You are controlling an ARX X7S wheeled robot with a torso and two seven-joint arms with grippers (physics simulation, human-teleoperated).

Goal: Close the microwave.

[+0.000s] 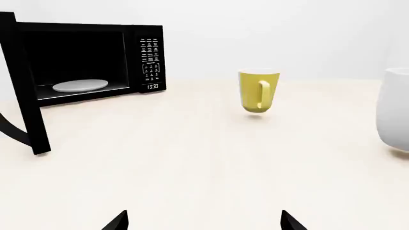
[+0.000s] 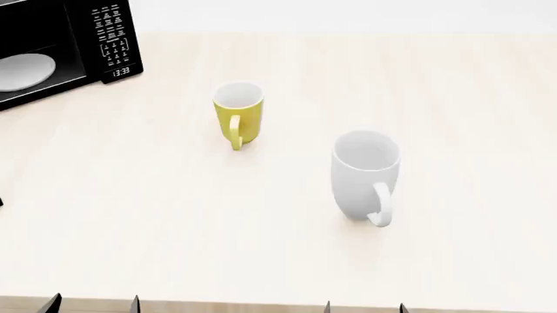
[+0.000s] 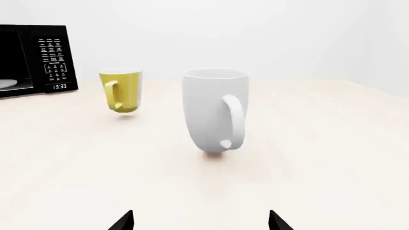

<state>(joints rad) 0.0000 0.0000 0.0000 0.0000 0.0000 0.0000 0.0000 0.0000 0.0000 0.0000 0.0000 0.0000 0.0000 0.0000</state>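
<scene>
The microwave [image 1: 83, 60] stands at the far left corner of the table [image 2: 287, 261], door swung fully outward. In the left wrist view the door [image 1: 24, 86] is seen edge-on, projecting toward the camera from the left side of the cavity, with part of its curved handle [image 1: 9, 127] showing beyond it. The white plate [image 1: 80, 86] lies inside the exposed cavity; the keypad [image 1: 151, 60] and clock display sit to the right of the opening. Judgement: the task has not begun, since the door is nowhere near its frame.

A yellow mug [image 2: 237, 114] stands upright just right of the microwave, clear of it. A white mug [image 2: 366, 175] stands further right of the microwave and nearer the robot. Neither lies in the door's swing path, as far as can be judged.

Both arms sit back at the near edge of the table, presumably a rest pose. Left fingers [image 1: 121, 221]: only the tips show, set wide apart, holding nothing. Right fingers [image 3: 124, 221]: likewise wide and empty.

Relative to the microwave, the left fingers are well apart from it and to the right of the open door. The right fingers are further right again, on the robot's side of the white mug. Judgement: the left arm is the better placed to reach the door.
</scene>
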